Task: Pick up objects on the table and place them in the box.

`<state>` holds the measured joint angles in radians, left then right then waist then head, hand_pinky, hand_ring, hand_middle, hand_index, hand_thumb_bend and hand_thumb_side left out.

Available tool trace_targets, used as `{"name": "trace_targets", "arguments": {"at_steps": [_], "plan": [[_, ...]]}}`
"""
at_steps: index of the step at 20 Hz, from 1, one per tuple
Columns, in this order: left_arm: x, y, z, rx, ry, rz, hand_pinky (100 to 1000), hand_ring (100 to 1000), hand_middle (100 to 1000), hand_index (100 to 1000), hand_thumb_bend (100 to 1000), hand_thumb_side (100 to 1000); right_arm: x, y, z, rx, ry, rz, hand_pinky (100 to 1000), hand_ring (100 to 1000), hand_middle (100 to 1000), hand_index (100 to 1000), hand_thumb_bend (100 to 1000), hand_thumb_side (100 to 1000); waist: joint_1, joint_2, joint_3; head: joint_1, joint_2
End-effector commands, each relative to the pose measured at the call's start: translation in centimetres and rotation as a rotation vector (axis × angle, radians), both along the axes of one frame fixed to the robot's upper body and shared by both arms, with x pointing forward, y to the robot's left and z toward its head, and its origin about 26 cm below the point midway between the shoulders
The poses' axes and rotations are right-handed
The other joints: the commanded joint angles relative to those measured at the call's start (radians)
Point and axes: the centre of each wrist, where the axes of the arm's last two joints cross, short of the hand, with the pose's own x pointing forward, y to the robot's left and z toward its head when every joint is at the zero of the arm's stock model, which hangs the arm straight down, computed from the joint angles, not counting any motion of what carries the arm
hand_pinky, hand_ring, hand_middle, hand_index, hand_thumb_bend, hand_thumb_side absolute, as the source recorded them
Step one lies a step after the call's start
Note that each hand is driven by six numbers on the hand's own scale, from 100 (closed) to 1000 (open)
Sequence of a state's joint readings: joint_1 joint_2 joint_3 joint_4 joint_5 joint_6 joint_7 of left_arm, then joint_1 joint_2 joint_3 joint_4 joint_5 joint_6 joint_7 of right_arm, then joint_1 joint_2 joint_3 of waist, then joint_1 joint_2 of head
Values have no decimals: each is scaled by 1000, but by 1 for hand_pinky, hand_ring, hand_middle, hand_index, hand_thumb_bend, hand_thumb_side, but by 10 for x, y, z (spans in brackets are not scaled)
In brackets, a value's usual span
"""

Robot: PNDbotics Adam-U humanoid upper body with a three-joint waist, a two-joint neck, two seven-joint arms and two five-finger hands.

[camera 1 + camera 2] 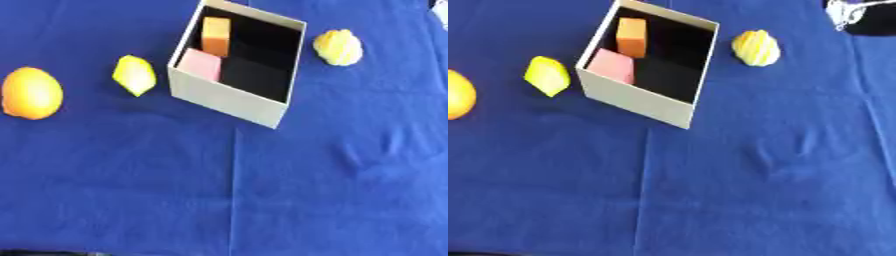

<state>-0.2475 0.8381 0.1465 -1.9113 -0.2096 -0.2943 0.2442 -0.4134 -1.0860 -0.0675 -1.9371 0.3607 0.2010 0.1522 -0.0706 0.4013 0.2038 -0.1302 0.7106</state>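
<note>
The box (229, 97), an open-topped cardboard carton with pale walls and a dark floor, sat toward the far edge of the desk (262, 190), turned askew so that one corner pointed at the near edge and its long axis ran from the near left toward the far right. Inside it, against the left wall, a pink block (201, 64) lay beside an orange block (216, 36) that stood on end, its long axis upright; both looked like things already dropped in, which would put the task partly done. Three fruit-like pieces remained outside on the blue cloth. A small yellow lemon-shaped piece (135, 75) lay just beside the box's left wall, its pointed end toward the near edge. A larger orange fruit (31, 93) rested well apart from it, close to the left edge, its long axis running roughly near to far. A ridged pale-yellow piece (338, 47) lay just beside the box's right wall, toward the far right corner. They were probably spread on either side so that each arm could reach its own. Neither hand showed in either view, so whether their fingers were spread or curled could not be told. A dark shape with a silvery part (852, 15) sat at the far right corner; what it was could not be made out.
</note>
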Motion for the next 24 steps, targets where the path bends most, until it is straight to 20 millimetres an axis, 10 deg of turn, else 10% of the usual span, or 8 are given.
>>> {"name": "trace_targets", "arguments": {"at_steps": [1, 24], "plan": [[-4, 5, 13, 33, -23, 16, 855, 789, 775, 880, 127, 303, 2, -14, 17, -21, 4, -53, 948, 992, 867, 955, 100, 182, 2, -16, 0, -3, -8], [-2, 3, 13, 23, -10, 3, 855, 788, 775, 879, 114, 317, 23, -24, -24, -270, 376, -60, 964, 1000, 881, 963, 100, 340, 1, -9, 7, -11, -8]]}}
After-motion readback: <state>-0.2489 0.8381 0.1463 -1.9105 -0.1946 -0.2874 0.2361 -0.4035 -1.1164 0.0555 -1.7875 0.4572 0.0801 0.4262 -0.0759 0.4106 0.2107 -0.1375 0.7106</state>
